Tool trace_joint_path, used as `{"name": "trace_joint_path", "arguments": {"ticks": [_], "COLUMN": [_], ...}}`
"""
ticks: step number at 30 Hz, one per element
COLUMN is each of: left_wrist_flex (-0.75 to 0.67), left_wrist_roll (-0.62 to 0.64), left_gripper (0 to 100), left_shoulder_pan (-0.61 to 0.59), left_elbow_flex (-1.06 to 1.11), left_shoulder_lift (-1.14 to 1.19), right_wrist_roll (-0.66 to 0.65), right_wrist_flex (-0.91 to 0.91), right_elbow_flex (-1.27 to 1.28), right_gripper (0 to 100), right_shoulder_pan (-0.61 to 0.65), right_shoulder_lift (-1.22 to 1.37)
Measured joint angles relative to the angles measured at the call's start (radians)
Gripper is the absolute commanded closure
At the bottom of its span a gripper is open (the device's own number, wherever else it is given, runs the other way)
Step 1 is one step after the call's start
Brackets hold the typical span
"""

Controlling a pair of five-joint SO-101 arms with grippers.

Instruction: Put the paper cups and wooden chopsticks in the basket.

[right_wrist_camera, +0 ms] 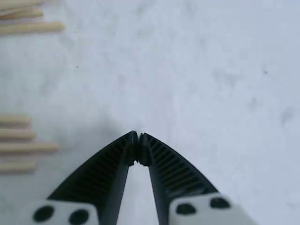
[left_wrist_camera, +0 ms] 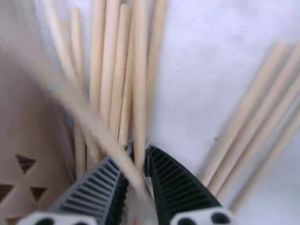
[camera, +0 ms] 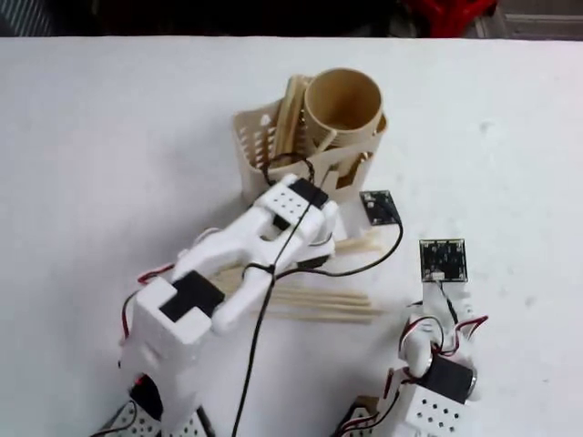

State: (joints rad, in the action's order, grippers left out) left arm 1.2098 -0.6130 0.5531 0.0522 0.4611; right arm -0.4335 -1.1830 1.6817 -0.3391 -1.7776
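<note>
The left pincer (left_wrist_camera: 138, 157) is closed to a narrow gap, with one chopstick (left_wrist_camera: 89, 119) caught between its ribbed fingers. The stick is blurred and slants away from the tips on the basket's side. The left arm (camera: 246, 264) stretches from the near left up to the near wall of the basket (camera: 264, 159), and its front end is just beside that wall.

The basket stands at the far middle of the tabletop (camera: 109, 137). A paper cup (camera: 343, 105) sits upright in its right part, and a bundle of chopsticks (camera: 290, 109) leans in its left part. Loose chopsticks (camera: 328, 305) lie flat on the tabletop, on the near side of the left pincer and partly under the arm.

The right pincer (right_wrist_camera: 138, 140) is fully closed with its tips touching and nothing between them. It is over bare tabletop at the near right. The ends of the loose chopsticks lie off to its left, not touching it.
</note>
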Motion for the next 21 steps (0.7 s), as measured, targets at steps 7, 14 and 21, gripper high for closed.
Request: {"name": "trace_joint_path", "arguments": {"ticks": [7,14,21], "left_wrist_flex": [0.038,0.04,-0.049], "left_wrist_roll": [0.0,0.0,0.0], "left_gripper": [98,97,91], "left_shoulder_pan": [-0.003,-0.005,-0.006], "left_elbow_flex": [0.058,0.167,0.264], "left_shoulder_lift": [-0.157,-0.284,-0.285], "right_wrist_roll": [0.0,0.0,0.0], "right_wrist_flex": [0.0,0.0,0.0], "right_elbow_flex": [0.0,0.0,0.0], "right_gripper": [98.1,98.1,98.1], "right_shoulder_pan": [0.0,0.0,0.0], "right_shoulder_lift": [0.0,0.0,0.0]}}
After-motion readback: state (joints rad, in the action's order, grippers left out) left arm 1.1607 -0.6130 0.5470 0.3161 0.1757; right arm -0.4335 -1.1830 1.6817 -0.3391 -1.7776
